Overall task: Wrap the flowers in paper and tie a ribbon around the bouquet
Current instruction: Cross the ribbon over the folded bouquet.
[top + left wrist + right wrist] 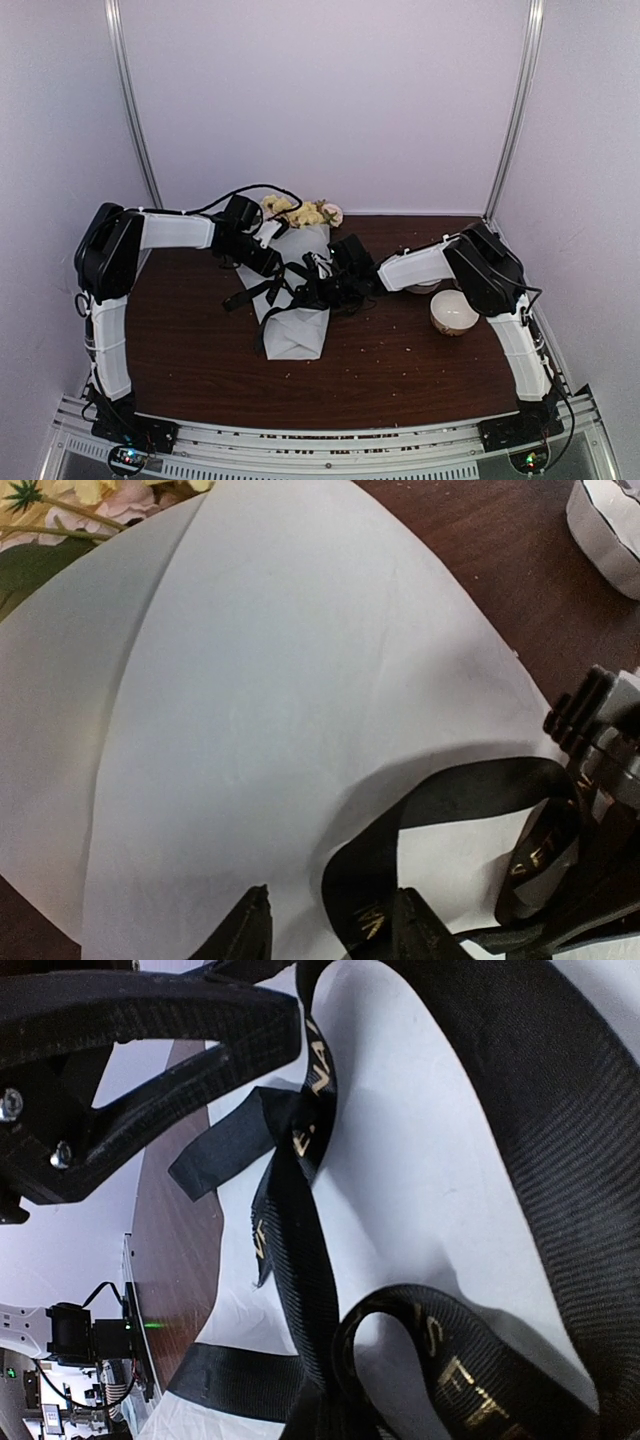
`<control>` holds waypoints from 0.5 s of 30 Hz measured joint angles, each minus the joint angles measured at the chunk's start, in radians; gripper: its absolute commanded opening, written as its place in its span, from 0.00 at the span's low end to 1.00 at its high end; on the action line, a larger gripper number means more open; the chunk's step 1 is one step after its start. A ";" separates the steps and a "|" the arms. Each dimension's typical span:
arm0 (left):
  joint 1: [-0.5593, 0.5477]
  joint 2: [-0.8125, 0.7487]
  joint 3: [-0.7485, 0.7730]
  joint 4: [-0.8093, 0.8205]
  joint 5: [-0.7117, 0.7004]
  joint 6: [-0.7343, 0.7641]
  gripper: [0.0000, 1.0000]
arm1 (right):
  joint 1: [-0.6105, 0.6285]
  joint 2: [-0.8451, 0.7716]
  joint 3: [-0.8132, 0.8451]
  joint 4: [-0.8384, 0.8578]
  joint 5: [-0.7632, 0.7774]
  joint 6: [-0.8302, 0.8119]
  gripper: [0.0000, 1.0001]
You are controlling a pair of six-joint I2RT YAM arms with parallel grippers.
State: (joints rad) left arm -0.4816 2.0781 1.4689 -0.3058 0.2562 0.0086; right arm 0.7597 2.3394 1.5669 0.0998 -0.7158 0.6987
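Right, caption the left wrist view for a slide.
Black ribbon looped over the paper cone, flowers at top left.

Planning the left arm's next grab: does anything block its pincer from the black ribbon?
Nothing visible does. The black fabric ribbon loops over the pale grey-white paper sheet right at the left pincer's open fingertips.

Loose black ribbon (440,790) across paper (250,700) around flowers (300,212)
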 measured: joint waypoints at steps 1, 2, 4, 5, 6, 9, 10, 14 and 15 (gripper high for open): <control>-0.005 0.000 0.004 -0.006 -0.005 0.008 0.45 | 0.000 0.000 0.000 0.000 -0.002 0.000 0.00; -0.011 0.002 0.009 -0.011 -0.010 0.013 0.45 | 0.000 0.000 0.001 0.000 -0.003 0.000 0.00; -0.026 0.008 0.018 -0.011 -0.015 0.024 0.45 | 0.000 0.000 0.003 0.000 -0.003 0.002 0.00; -0.031 0.010 0.019 -0.011 -0.017 0.027 0.45 | 0.000 0.000 0.005 0.000 -0.004 0.003 0.00; -0.036 0.014 0.020 -0.011 -0.018 0.030 0.45 | 0.000 0.000 0.006 0.000 -0.004 0.003 0.00; -0.050 0.038 0.036 -0.013 -0.019 0.038 0.33 | 0.000 0.000 0.013 -0.003 -0.006 0.004 0.00; -0.053 0.048 0.044 -0.017 -0.022 0.041 0.21 | 0.000 0.000 0.015 -0.003 -0.006 0.004 0.00; -0.056 0.071 0.057 -0.031 -0.071 0.042 0.00 | 0.000 0.000 0.018 -0.004 -0.009 0.003 0.00; -0.055 0.071 0.057 -0.037 -0.089 0.042 0.00 | 0.000 0.000 0.018 -0.006 -0.009 0.003 0.00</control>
State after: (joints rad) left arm -0.5369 2.1490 1.5257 -0.3428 0.1669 0.0502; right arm 0.7597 2.3398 1.5848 0.0937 -0.7250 0.7017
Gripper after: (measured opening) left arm 0.015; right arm 0.008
